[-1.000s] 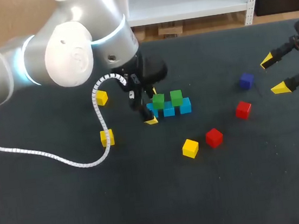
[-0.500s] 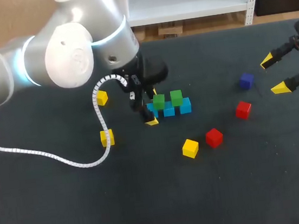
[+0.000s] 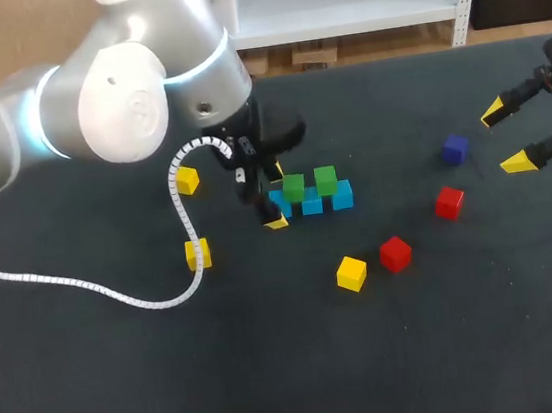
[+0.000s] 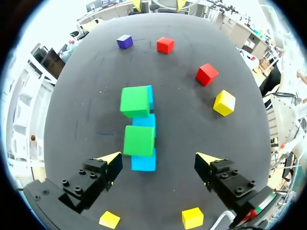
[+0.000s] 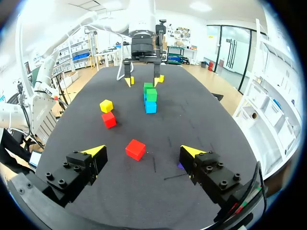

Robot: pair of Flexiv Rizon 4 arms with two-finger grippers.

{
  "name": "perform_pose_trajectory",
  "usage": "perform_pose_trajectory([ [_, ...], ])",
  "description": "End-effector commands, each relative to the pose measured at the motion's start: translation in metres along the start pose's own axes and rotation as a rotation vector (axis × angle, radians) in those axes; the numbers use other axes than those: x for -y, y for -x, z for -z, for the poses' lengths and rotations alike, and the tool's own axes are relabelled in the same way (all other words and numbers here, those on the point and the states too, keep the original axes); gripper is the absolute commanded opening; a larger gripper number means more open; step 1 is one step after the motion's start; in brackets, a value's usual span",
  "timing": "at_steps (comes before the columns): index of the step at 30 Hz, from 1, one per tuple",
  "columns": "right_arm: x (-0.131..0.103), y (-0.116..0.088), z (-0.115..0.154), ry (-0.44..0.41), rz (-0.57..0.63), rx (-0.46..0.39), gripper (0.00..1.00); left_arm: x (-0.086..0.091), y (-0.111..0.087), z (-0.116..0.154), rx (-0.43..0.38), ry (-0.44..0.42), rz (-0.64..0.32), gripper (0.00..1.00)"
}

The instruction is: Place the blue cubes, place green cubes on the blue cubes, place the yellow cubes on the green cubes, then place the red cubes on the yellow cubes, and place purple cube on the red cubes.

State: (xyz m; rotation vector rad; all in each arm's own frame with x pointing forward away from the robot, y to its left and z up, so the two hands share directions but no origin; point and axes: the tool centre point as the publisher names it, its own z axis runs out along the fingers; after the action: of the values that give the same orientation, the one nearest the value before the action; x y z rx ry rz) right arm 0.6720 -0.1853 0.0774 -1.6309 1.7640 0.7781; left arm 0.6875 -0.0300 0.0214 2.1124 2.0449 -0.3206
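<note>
Black tabletop (image 3: pixel 97 390) carries everything, with the silver left arm (image 3: pixel 131 93) reaching in to its middle. The left gripper (image 3: pixel 276 198) hangs spread at one end of the three blue cubes (image 4: pixel 144 162); the nearest lies between its fingertips, neither touching. Their row runs straight ahead from it, near the middle of the table. The right gripper (image 3: pixel 506 136), also spread, is by the right edge. Two green cubes (image 3: pixel 293 186) sit atop the blue. Three yellow cubes (image 3: pixel 351 273), two red cubes (image 3: pixel 395 252) and the purple cube (image 3: pixel 454 149) lie scattered around.
</note>
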Motion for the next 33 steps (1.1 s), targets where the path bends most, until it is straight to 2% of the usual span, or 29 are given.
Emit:
perform_pose_trajectory([
  [1, 0.001, 0.0, -0.001, 0.001, 0.001, 0.002, 1.0, 0.002, -0.008, 0.007, 0.005, 0.012, 0.011, 1.0],
  [7, 0.001, 0.0, -0.001, 0.001, 0.001, 0.002, 1.0, 0.009, -0.026, 0.025, 0.008, 0.045, 0.04, 1.0],
  [21, 0.001, 0.0, -0.001, 0.001, 0.001, 0.002, 1.0, 0.047, -0.071, 0.062, 0.036, 0.084, 0.06, 1.0],
  [33, 0.001, 0.0, -0.001, 0.001, 0.001, 0.002, 1.0, 0.067, -0.107, 0.043, 0.059, 0.054, 0.099, 1.0],
])
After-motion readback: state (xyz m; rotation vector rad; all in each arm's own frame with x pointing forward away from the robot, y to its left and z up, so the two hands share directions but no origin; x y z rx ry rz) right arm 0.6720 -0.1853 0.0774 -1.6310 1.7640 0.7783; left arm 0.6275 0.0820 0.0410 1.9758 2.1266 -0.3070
